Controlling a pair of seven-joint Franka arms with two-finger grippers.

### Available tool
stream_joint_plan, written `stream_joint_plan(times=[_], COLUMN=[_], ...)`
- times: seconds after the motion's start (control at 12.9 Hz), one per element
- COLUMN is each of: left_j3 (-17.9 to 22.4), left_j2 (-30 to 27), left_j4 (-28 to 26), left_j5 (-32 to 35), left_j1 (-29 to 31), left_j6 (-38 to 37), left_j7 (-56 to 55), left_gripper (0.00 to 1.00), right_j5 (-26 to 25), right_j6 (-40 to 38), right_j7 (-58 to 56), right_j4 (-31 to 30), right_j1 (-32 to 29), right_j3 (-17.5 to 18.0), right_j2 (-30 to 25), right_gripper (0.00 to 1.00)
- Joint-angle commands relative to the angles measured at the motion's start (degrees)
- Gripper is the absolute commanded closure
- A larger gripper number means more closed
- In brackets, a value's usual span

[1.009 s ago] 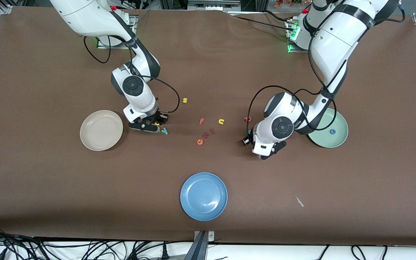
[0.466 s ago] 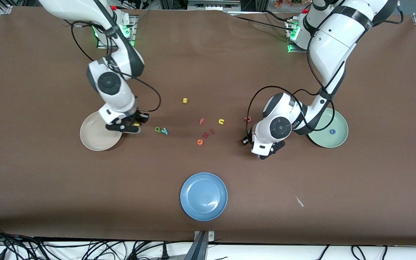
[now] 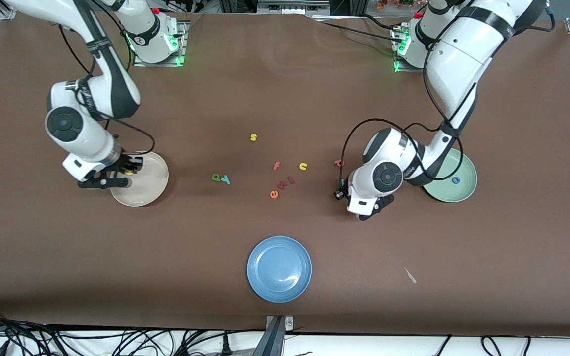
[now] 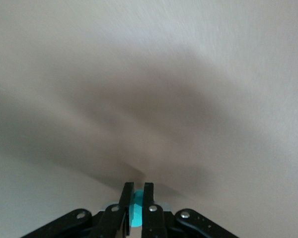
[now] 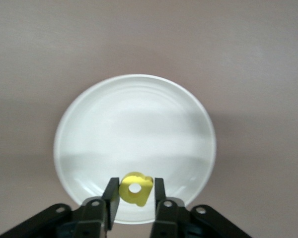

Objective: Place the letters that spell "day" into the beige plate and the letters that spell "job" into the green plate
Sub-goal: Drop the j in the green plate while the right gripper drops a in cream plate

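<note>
Brown table (image 3: 285, 89), your view: the right gripper (image 3: 125, 171) hangs over the beige plate (image 3: 154, 185), its fingers (image 5: 111, 194) just either side of the yellow d (image 5: 136, 188), whether gripped you cannot tell. Green a (image 3: 215, 177) and teal y (image 3: 225, 180) lie between the grippers. The left gripper (image 4: 136, 196) is clamped on the teal j (image 4: 137, 212), beside the green plate (image 3: 465, 190).

I see a brown table (image 3: 285, 89) carrying a cream-beige plate (image 3: 154, 185), a pale mint-green plate (image 3: 465, 190) with a blue o (image 3: 456, 180) in it, and a blue plate (image 3: 279, 268). The right gripper (image 5: 134, 197) is black, with a yellow d (image 5: 135, 188). The left gripper (image 4: 136, 201), black too, pinches something teal. Green a (image 3: 215, 177) adjoins teal y (image 3: 225, 180).
</note>
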Motion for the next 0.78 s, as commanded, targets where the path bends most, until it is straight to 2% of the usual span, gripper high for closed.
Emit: stream_joint_plan(times=[0.0, 0.16, 0.31, 0.39, 0.54, 0.7], left_j3=[-0.69, -0.43, -0.43, -0.35, 0.09, -0.08], left_j2=[-8.4, -13.67, -16.06, -16.59, -16.33, -13.02], left_j4=[-0.48, -0.48, -0.48, -0.65, -1.79, -1.88], left_j5=[0.08, -3.33, -3.26, -2.65, -1.42, 4.8], left_j1=[4.31, 8.09, 13.36, 16.43, 21.97, 25.41], left_j6=[-10.66, -18.57, -26.56, -28.95, -30.03, -28.81], left_j7=[6.81, 15.58, 25.42, 31.3, 41.68, 47.95], left_gripper=[1.0, 1.0, 1.0, 1.0, 1.0, 1.0], right_j5=[1.19, 4.87, 5.77, 6.03, 5.95, 5.95], right_j6=[-0.21, -0.04, 1.1, 1.54, 1.54, 1.54], right_j7=[0.2, 0.81, 3.44, 5.98, 13.27, 20.12], right_j4=[-1.18, -0.91, 0.83, 2.59, 6.63, 10.67], right_j1=[0.76, 1.11, 1.72, 4.17, 7.86, 12.08], right_j3=[0.38, 0.64, 2.04, 2.14, 2.14, 2.14], right_j2=[-0.73, -0.47, 1.89, 3.21, 6.81, 10.32], right_gripper=[0.18, 0.18, 0.18, 0.18, 0.18, 0.18])
